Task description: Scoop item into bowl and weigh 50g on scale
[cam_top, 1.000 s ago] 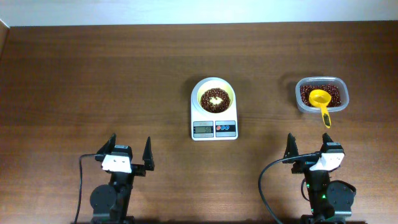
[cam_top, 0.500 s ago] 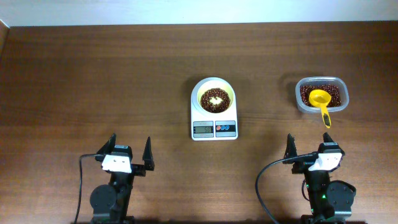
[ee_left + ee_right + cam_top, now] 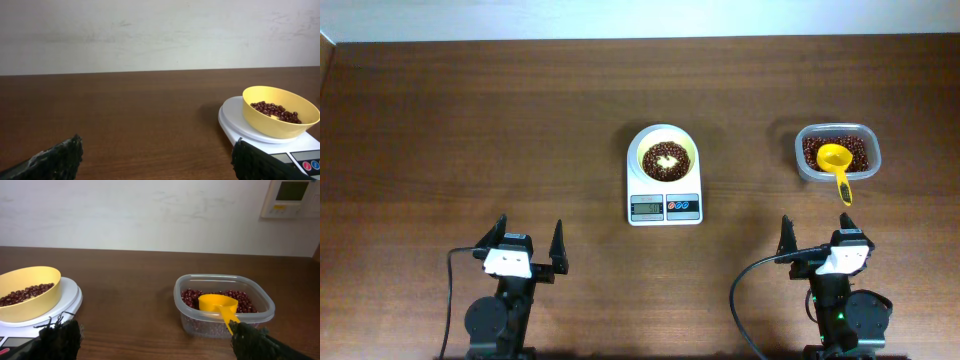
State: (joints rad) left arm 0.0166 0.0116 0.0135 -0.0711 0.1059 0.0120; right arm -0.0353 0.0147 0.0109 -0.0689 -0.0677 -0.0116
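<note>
Eyeing the scoop [image 3: 834,158] by the worktop's [image 3: 470,120] right edge, I'm seeing its handle pointing at my nearer, wide-open, empty right gripper [image 3: 815,236].

scale [image 3: 231,117] ran off left wrist view's right edge | display [image 3: 647,208] digits were too small to read | wall panel [image 3: 291,197] was cut by top edge
</note>
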